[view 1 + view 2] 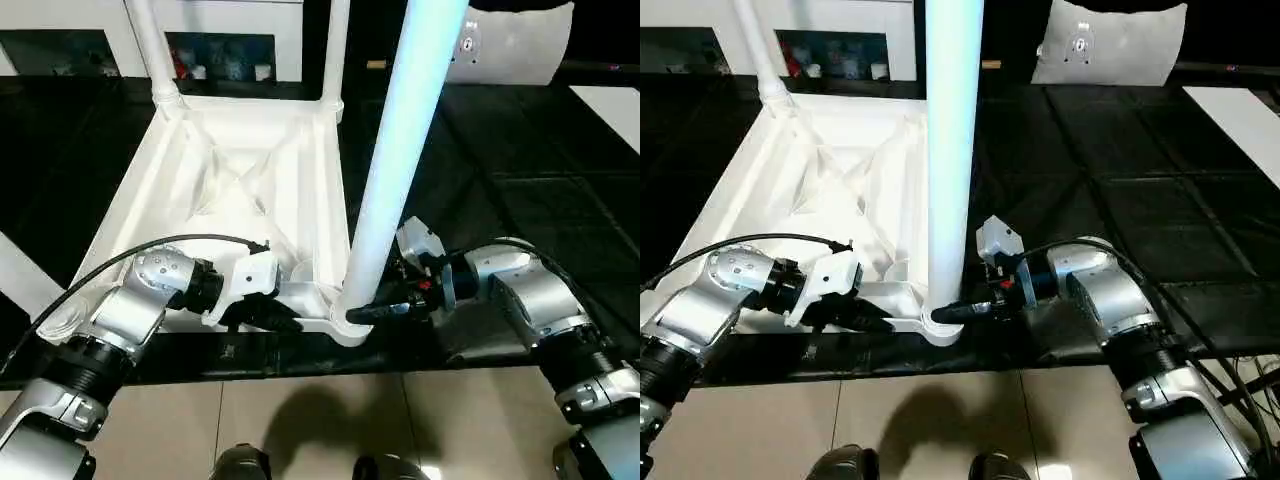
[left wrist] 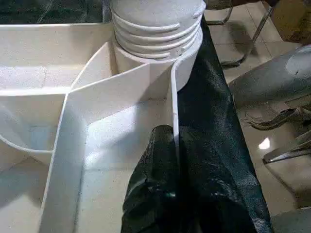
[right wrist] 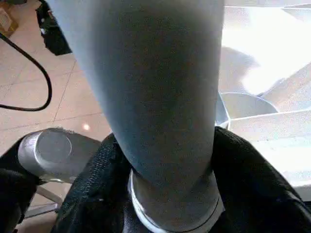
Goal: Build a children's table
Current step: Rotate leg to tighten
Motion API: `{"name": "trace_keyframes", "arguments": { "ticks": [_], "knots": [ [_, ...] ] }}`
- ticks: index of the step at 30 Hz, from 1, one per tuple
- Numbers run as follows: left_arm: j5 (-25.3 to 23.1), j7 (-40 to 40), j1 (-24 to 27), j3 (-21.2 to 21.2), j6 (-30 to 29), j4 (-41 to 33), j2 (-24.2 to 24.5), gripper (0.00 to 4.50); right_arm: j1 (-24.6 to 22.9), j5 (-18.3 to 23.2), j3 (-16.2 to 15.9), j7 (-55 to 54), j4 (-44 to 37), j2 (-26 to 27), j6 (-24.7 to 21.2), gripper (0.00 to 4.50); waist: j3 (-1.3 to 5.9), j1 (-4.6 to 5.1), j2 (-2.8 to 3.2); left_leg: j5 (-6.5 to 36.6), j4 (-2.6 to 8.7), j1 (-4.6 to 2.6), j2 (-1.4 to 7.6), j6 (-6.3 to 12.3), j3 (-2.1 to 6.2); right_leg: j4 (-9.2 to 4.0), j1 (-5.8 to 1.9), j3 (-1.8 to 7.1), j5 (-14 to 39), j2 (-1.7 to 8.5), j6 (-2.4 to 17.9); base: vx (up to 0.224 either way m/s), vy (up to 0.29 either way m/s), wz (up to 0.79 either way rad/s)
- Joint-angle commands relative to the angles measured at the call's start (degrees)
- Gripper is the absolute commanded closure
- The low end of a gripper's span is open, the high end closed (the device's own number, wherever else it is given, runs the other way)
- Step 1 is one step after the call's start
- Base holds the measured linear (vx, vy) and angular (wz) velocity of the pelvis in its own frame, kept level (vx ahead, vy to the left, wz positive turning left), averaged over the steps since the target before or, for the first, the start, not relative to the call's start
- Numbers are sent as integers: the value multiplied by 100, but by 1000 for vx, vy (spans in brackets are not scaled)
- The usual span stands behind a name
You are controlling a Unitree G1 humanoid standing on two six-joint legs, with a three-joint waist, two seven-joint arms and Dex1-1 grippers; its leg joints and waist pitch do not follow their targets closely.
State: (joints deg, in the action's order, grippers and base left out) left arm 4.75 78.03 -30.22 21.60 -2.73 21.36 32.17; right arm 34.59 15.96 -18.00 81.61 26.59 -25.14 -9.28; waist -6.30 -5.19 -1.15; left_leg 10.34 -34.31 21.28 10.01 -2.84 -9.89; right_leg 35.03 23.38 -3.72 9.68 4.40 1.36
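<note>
The children's table top [image 1: 250, 170] lies upside down on a black surface, its ribbed underside facing up. Two white legs [image 1: 155, 50] [image 1: 335, 50] stand in the far corner sockets. A third leg [image 1: 400, 150] stands upright in the near right socket [image 2: 155, 29]. My right gripper [image 1: 362, 313] is shut on this leg just above the socket, with a black finger [image 3: 252, 174] on either side. My left gripper [image 1: 285, 320] is shut on the near rim [image 2: 172, 111] close to that socket. Another white tube [image 1: 20, 275] runs off the left edge by the near left corner.
The black surface [image 1: 520, 180] ends just in front of the table top, with tiled floor [image 1: 320, 420] below. A white bag-like object [image 1: 510, 45] sits at the back right and a white sheet [image 1: 610, 105] at the far right. Cables trail from both forearms.
</note>
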Motion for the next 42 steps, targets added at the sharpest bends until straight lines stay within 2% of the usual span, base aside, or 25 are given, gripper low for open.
{"name": "trace_keyframes", "arguments": {
  "ticks": [1, 3, 4, 8, 9, 11, 12, 14, 16, 17, 19, 21, 22, 23, 26, 27, 28, 30, 32, 33, 35, 36, 38, 40, 42],
  "knots": [
    [-37, 194, -89, 174, 97, 28, -64, 450, 36, -19, -33, 175, 35, 11, 21, 227, 441, 54, -15, 1091, 427, -87, 327, 243, 55, -408, -266, 309, 1661, 419, 1338, 0, 0, 0],
    [-16, 147, -88, 112, -27, 34, -107, 450, -79, 88, -6, 220, -98, 25, -166, 239, 433, 54, -8, 1113, 436, -84, 329, 234, 62, -407, -267, 309, 1670, 415, 1327, 0, 0, 0],
    [-16, 147, -88, 112, -27, 34, -107, 450, -79, 88, -6, 220, -98, 25, -166, 242, 420, 47, 38, 1119, 441, -82, 327, 226, 68, -405, -266, 309, 1659, 415, 1333, 0, 0, 0],
    [7, -205, -92, -12, -351, -29, -298, 450, -381, 307, 142, -165, -587, 91, -703, 246, 415, 35, 21, 1170, 451, -83, 330, 208, 71, -421, -269, 309, 1698, 414, 1325, 0, 0, 0],
    [7, -205, -92, -12, -351, -29, -298, 450, -381, 307, 142, -165, -587, 91, -703, 246, 402, 27, 44, 1237, 464, -94, 338, 185, 75, -435, -257, 314, 1745, 409, 1299, 0, 0, 0],
    [-9, -708, -138, -115, -807, -119, -533, 450, -705, 273, 212, -986, -1201, 306, -1161, 246, 373, 28, 88, 1351, 492, -118, 343, 91, 85, -441, -237, 325, 1862, 394, 1241, 0, 0, 0],
    [2, -895, -149, -160, -1011, -172, -628, 450, -826, 227, 218, -1298, -1417, 391, -1317, 246, 328, 68, 61, 1623, 517, -108, 330, 21, 97, -483, -236, 319, 2222, 398, 1161, 0, 0, 0],
    [127, -1284, -211, -288, -1536, -345, -983, 450, -1106, 111, 342, -2368, -1846, 894, -1912, 246, 328, 94, 40, 1839, 507, -131, 291, -86, 116, -534, -222, 307, 2821, 426, 983, 0, 0, 0],
    [68, -1583, -312, -320, -1729, -320, -1238, 450, -1198, 30, 441, -3010, -1969, 1310, -2168, 246, 307, 138, 41, 1919, 520, -109, 262, -130, 152, -608, -218, 285, 3397, 445, 714, 0, 0, 0],
    [39, -1694, -349, -330, -1771, -295, -1324, 450, -1214, -24, 464, -3219, -1981, 1440, -2217, 246, 302, 226, 34, 2028, 520, -105, 246, -172, 181, -667, -190, 258, 3739, 448, 509, 0, 0, 0],
    [19, -1786, -378, -342, -1794, -266, -1395, 450, -1221, -83, 485, -3393, -1983, 1540, -2264, 246, 304, 273, 41, 2055, 525, -96, 247, -171, 194, -678, -190, 248, 3764, 445, 448, 0, 0, 0],
    [-119, -2300, -553, -376, -1837, 26, -1743, 450, -1135, -277, 684, -4313, -1707, 2077, -2404, 246, 265, 355, 56, 2225, 510, -132, 220, -137, 180, -758, -104, 236, 3959, 422, 372, 0, 0, 0],
    [-221, -2657, -663, -401, -1852, 220, -1968, 450, -1035, -349, 853, -4914, -1447, 2440, -2411, 246, 271, 366, 50, 2271, 500, -155, 202, -155, 188, -778, -104, 211, 4068, 423, 331, 0, 0, 0],
    [-368, -3112, -769, -452, -1882, 382, -2202, 450, -928, -451, 1024, -5589, -1237, 2796, -2413, 247, 286, 408, 113, 2264, 521, -127, 206, -232, 235, -771, -147, 164, 4078, 450, 305, 0, 0, 0],
    [-493, -3480, -872, -498, -1928, 512, -2380, 450, -760, -667, 1105, -6167, -991, 3058, -2305, 247, 298, 456, 115, 2383, 577, -127, 237, -218, 253, -787, -185, 136, 3648, 425, 330, 0, 0, 0],
    [-628, -3829, -956, -552, -1848, 642, -2503, 450, -623, -726, 1330, -6648, -744, 3308, -2170, 247, 304, 478, 116, 2370, 591, -136, 238, -181, 237, -783, -165, 164, 3426, 422, 399, 0, 0, 0],
    [-640, -3859, -963, -557, -1839, 654, -2514, 450, -611, -727, 1351, -6685, -722, 3331, -2154, 247, 295, 489, 127, 2400, 598, -141, 243, -178, 234, -782, -146, 181, 3357, 422, 448, 0, 0, 0],
    [-714, -3914, -1002, -537, -1734, 721, -2532, 450, -575, -778, 1433, -6843, -629, 3431, -1884, 191, 298, 502, 129, 2460, 611, -141, 248, -146, 231, -775, -156, 203, 3197, 432, 492, 0, 0, 0],
    [-742, -3811, -1003, -543, -1678, 747, -2519, 450, -615, -893, 1482, -6817, -665, 3438, -1667, 175, 314, 509, 94, 2329, 631, -103, 259, -98, 214, -742, -187, 227, 2840, 417, 577, 0, 0, 0],
    [-744, -3796, -997, -547, -1672, 744, -2511, 450, -626, -904, 1483, -6800, -679, 3421, -1630, 172, 315, 492, 117, 2251, 630, -113, 266, -70, 198, -722, -176, 250, 2635, 427, 659, 0, 0, 0],
    [-749, -3660, -949, -555, -1630, 710, -2438, 450, -709, -971, 1466, -6651, -793, 3277, -1387, 157, 314, 477, 113, 2163, 628, -108, 265, -27, 170, -712, -180, 272, 2470, 429, 737, 0, 0, 0],
    [-734, -3534, -891, -547, -1599, 664, -2334, 450, -799, -939, 1462, -6466, -943, 3103, -1274, 134, 315, 470, 85, 2088, 625, -110, 265, 11, 152, -712, -188, 281, 2410, 430, 763, 0, 0, 0],
    [-703, -3283, -774, -529, -1500, 597, -2120, 450, -972, -878, 1473, -6031, -1218, 2748, -1086, 128, 326, 430, 93, 1916, 613, -112, 275, 121, 129, -699, -205, 299, 2260, 440, 806, 0, 0, 0],
    [-682, -2977, -633, -504, -1355, 515, -1883, 450, -1142, -766, 1492, -5493, -1462, 2321, -979, 111, 347, 416, 95, 1573, 604, -71, 281, 226, 111, -656, -248, 307, 1902, 435, 899, 0, 0, 0],
    [-658, -2763, -552, -484, -1231, 470, -1755, 450, -1221, -705, 1503, -5175, -1565, 2071, -917, 88, 348, 414, 72, 1503, 595, -58, 292, 329, 96, -643, -257, 301, 1831, 422, 977, 0, 0, 0]
  ]
}}
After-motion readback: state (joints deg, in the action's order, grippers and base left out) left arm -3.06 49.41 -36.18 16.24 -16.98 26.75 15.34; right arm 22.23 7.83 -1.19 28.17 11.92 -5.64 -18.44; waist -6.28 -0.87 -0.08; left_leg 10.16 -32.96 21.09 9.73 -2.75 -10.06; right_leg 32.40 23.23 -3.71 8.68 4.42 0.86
